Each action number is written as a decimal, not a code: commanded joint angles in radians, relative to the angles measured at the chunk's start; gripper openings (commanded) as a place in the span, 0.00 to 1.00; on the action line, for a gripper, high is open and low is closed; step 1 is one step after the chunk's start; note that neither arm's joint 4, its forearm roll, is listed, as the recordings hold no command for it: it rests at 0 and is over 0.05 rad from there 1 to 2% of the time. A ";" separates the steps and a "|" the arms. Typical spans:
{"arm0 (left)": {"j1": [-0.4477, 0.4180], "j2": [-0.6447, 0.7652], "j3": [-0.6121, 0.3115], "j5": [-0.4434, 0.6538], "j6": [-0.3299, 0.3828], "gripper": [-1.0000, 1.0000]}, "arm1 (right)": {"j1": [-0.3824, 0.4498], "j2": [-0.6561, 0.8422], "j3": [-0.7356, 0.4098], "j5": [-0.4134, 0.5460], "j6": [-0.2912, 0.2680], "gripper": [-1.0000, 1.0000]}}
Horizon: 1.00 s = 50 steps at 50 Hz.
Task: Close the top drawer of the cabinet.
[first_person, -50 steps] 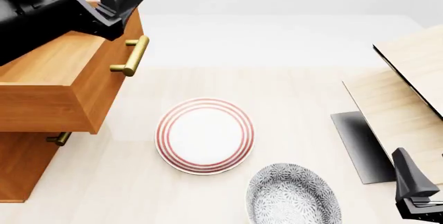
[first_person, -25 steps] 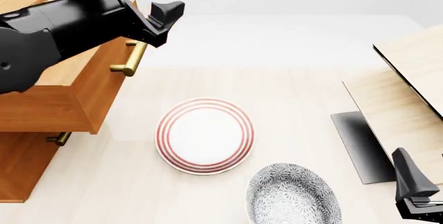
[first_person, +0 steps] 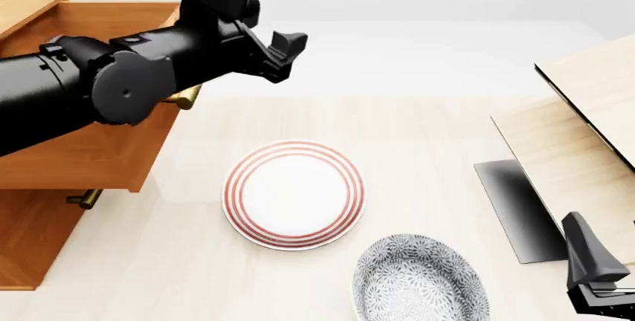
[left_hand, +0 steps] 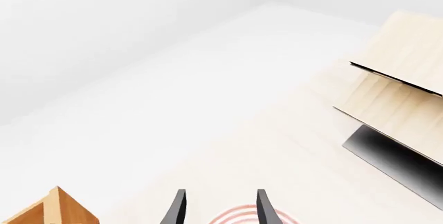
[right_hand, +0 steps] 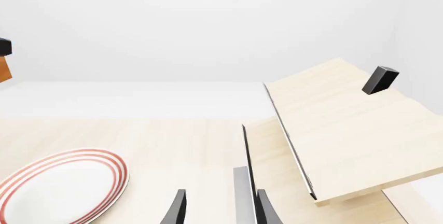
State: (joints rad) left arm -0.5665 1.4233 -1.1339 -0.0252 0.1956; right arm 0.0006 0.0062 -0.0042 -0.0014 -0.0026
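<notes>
The top drawer (first_person: 109, 150) of the orange-brown cabinet (first_person: 30, 243) stands pulled out at the left of the front view. My left arm lies across it and hides most of its brass handle (first_person: 184, 99). My left gripper (first_person: 285, 53) hangs past the drawer's front, above the table, touching nothing. In the left wrist view its fingers (left_hand: 178, 208) stand apart with nothing between them, and a drawer corner (left_hand: 61, 208) shows beside them. My right gripper (first_person: 593, 265) rests low at the right, open (right_hand: 220, 208) and empty.
A red-striped white plate (first_person: 293, 195) lies mid-table, with a grey patterned bowl (first_person: 421, 282) nearer me. A pale wooden box (first_person: 585, 135) with a dark panel (first_person: 516, 209) fills the right side. The lower drawer's brass handle (first_person: 85, 200) pokes out under the open drawer.
My left arm has swung rightward from above the drawer to beyond its front, now covering the handle. The drawer, the dishes and my right arm have not moved.
</notes>
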 commanded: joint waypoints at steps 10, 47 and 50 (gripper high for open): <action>0.016 0.155 -0.013 -0.073 -0.081 1.00 | 0.000 0.000 0.000 0.000 0.000 1.00; 0.034 0.334 -0.012 -0.209 -0.212 1.00 | 0.000 0.000 0.000 0.000 0.000 1.00; 0.034 0.338 -0.013 -0.211 -0.232 1.00 | 0.000 0.000 0.000 0.000 0.000 1.00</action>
State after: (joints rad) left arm -0.5398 1.7269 -1.1421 -0.2111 0.0071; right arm 0.0006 0.0062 -0.0042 -0.0014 -0.0026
